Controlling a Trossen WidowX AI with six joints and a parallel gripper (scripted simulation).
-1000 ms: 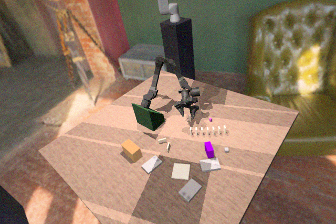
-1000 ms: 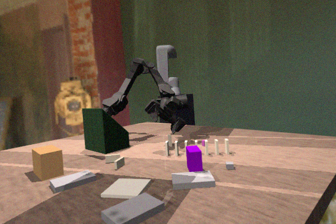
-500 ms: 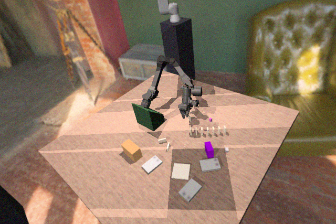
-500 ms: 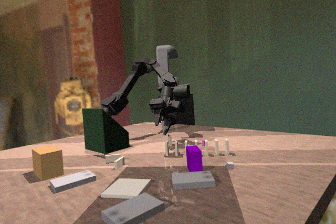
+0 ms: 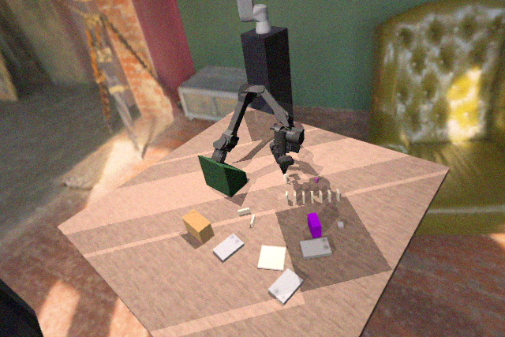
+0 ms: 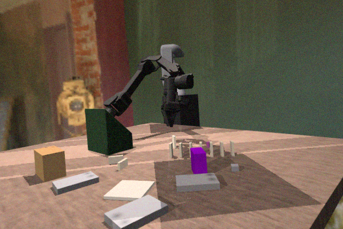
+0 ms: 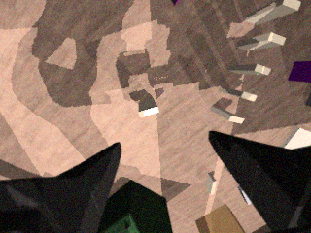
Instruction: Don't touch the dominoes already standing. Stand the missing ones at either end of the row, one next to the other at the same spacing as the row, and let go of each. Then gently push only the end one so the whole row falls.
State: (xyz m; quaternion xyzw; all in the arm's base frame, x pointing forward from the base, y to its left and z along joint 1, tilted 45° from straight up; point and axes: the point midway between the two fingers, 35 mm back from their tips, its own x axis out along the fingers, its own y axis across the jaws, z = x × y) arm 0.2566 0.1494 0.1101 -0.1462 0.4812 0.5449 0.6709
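A row of several cream dominoes (image 5: pixel 312 196) (image 6: pixel 211 149) (image 7: pixel 253 69) stands upright on the wooden table (image 5: pixel 162 284). One more cream domino (image 5: pixel 285 178) (image 6: pixel 173 141) (image 7: pixel 148 106) stands alone just behind the row's left end, a little off its line. My gripper (image 5: pixel 285 168) (image 6: pixel 170 122) (image 7: pixel 164 140) is open and empty, hanging straight above that lone domino and clear of it. Two cream dominoes (image 5: pixel 244 211) (image 5: pixel 252 220) (image 6: pixel 116 159) (image 6: pixel 122 163) lie flat to the left of the row, in front of the green wedge.
A dark green wedge (image 5: pixel 222 176) (image 6: pixel 105 132) stands by the arm's base. An orange cube (image 5: pixel 197 225) (image 6: pixel 50 162), a purple block (image 5: pixel 314 225) (image 6: pixel 198 160), a small grey (image 5: pixel 340 224) cube, grey slabs (image 5: pixel 228 246) (image 5: pixel 315 247) (image 5: pixel 285 285) and a white slab (image 5: pixel 271 256) lie in front, and a small purple cube lies behind the row.
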